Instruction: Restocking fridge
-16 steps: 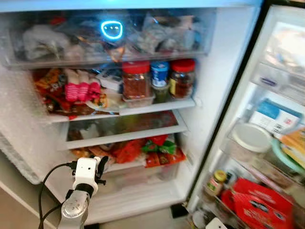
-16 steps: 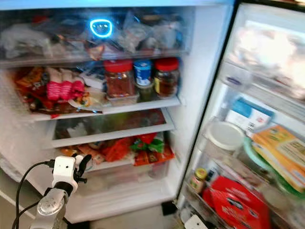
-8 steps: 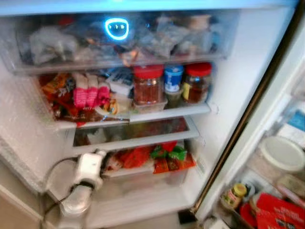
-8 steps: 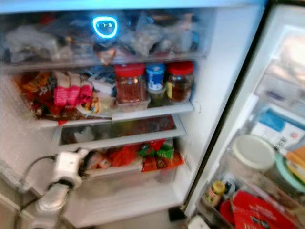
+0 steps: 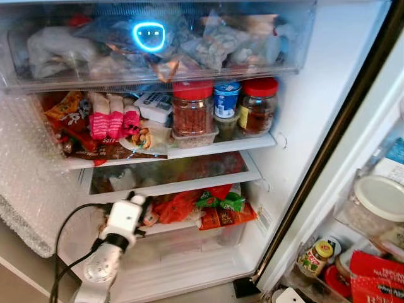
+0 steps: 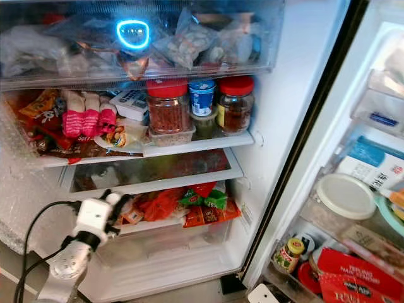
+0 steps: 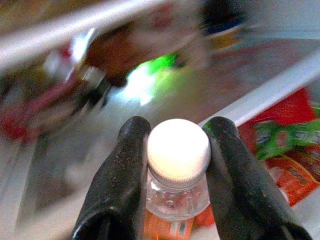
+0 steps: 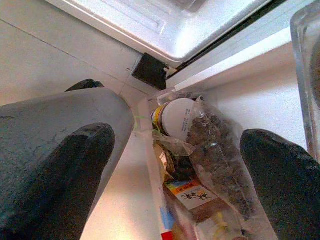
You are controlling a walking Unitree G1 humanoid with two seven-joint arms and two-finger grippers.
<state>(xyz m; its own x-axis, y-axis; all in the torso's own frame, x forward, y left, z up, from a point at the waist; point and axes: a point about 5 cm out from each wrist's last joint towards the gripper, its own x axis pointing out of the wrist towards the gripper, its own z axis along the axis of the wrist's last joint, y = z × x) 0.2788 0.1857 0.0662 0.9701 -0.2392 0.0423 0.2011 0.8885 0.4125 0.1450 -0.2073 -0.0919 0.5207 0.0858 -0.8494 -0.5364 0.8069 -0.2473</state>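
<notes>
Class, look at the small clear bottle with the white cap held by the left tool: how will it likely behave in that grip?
The bottle looks like thin clear plastic, so it probably flexes if squeezed hard. The left tool pinches just its rounded white cap, which may slip or let the body swing. It seems small, likely light.

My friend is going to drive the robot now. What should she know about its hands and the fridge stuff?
Left gripper: shut on a small clear bottle with a white cap, held at the left end of the lower fridge shelf, beside the red and green snack packets.
Right gripper: open, holding nothing, down by the door bin near the floor.
Done: bottle picked up and brought to the fridge.
Left: set the bottle on a shelf, let go, pull the arm out. The upper shelf with the jars looks crowded.
</notes>
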